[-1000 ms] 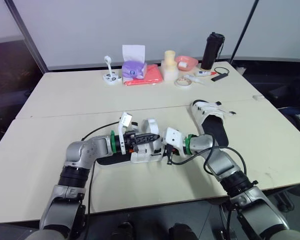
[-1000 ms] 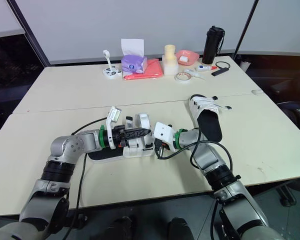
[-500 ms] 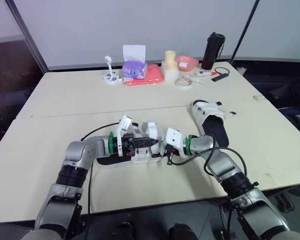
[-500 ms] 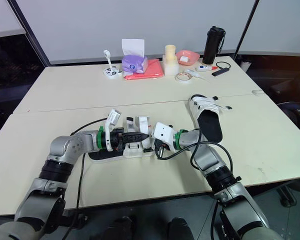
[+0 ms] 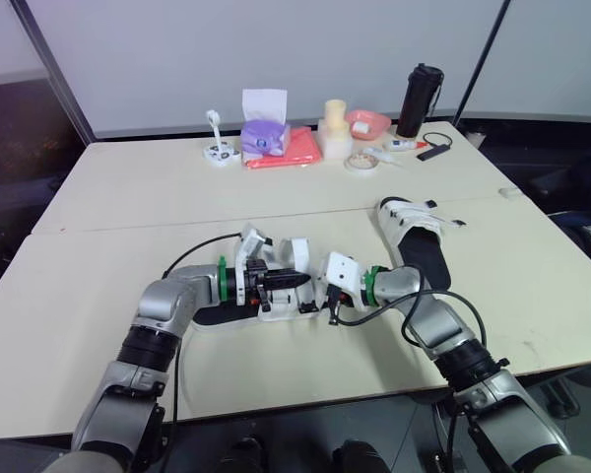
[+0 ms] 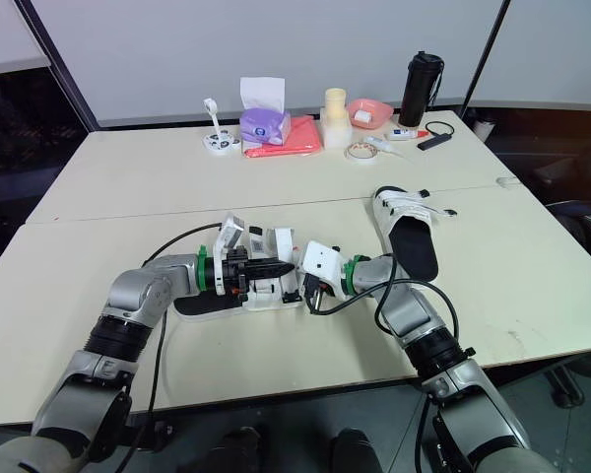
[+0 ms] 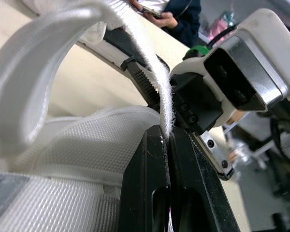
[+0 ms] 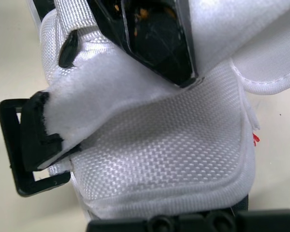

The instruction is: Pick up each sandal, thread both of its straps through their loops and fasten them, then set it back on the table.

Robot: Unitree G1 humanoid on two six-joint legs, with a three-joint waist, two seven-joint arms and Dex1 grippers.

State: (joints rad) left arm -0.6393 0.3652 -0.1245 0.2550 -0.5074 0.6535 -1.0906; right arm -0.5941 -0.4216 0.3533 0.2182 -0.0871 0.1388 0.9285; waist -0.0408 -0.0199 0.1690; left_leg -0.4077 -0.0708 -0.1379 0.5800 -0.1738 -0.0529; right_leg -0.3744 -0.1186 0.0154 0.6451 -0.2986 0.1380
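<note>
The left claw [image 7: 167,137] was closed on the strap [image 7: 19,87], pinching its whole width between both fingers. The strap rose in a loose bow from the white upper of the near sandal [image 5: 276,307]. That sandal lay sole down on the desk [image 5: 98,246], between the two arms, not lifted. The right claw [image 5: 327,299] sat just beside the sandal, close against the upper and the left claw. I could not tell whether it was open or closed. The black loop [image 8: 9,145] stood at the side of the upper, and the fuzzy strap end lay against its top corner. I judged the strap not yet passed through. The far sandal [image 5: 416,241] lay well apart on the right side of the desk, with one strap end sticking out sideways.

Risks noted:

1. **Grip.** The left claw held the strap across its whole width. A pull at an angle to the fingers could draw the strap out, and the end would spring back over the upper.
2. **Early fastening.** The fuzzy face lay close to the mesh upper. If it was pressed down before reaching the loop, it could stick there and the strap would be fastened unthreaded.
3. **Loop.** It appeared free to swing. A push from the strap end could fold it flat and close off the opening.
4. **Crowding.** Both claws worked in the same small space, so any sideways correction risked one striking the other.
5. **Sandal.** I could not confirm anything was holding it, so tension on the strap could drag it across the desk.
</note>
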